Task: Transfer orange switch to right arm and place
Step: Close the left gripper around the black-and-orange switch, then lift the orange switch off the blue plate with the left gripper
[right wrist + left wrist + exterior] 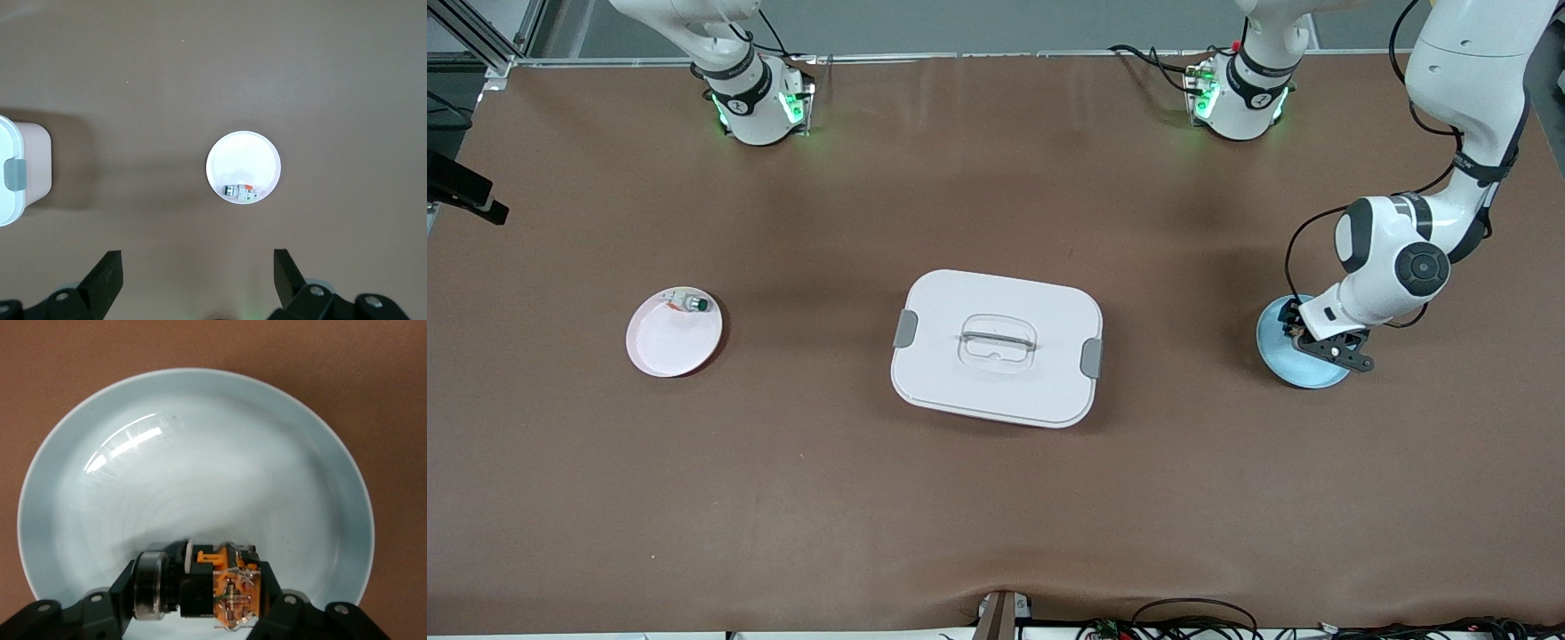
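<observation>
While the left pincer (200, 603) sits down in the pale blue plate (1280, 360) at the left arm's end of the surface (996, 498), its two fingers are squeezed shut on the orange switch (217, 583). This looks like the picking-up step. Next, I think it must lift the switch straight up and carry it to meet the other arm. The switch is small and blocky, black with an orange part and a round dark end. The right pincer (197, 280) waits wide open and empty, high above the white plate (243, 167).
</observation>
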`<state>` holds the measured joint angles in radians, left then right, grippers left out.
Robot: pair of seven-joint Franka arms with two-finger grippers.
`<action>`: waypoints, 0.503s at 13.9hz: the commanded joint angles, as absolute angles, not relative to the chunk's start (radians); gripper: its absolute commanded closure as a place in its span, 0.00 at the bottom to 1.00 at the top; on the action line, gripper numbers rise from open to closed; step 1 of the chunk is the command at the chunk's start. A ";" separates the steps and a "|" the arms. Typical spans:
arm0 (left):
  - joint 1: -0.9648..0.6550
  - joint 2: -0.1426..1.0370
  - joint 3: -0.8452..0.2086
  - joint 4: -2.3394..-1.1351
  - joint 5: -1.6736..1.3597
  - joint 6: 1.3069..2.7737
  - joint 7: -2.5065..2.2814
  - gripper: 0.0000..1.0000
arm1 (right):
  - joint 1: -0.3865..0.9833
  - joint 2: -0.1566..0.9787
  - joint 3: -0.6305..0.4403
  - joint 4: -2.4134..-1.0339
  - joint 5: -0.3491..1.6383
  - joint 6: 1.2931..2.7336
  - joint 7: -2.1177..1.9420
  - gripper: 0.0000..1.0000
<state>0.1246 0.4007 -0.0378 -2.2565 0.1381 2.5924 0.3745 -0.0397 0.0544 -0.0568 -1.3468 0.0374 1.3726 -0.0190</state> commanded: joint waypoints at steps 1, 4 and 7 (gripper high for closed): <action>0.170 0.342 -0.052 -2.264 0.156 2.547 0.373 0.70 | -0.051 0.037 -0.048 -1.364 0.029 1.378 -0.008 0.00; 0.170 0.279 -0.052 -2.258 0.147 2.455 0.373 0.70 | -0.051 0.035 -0.048 -1.365 0.029 1.376 -0.008 0.00; 0.167 0.210 -0.055 -2.232 0.143 2.328 0.371 0.70 | -0.051 0.035 -0.048 -1.365 0.032 1.376 -0.006 0.00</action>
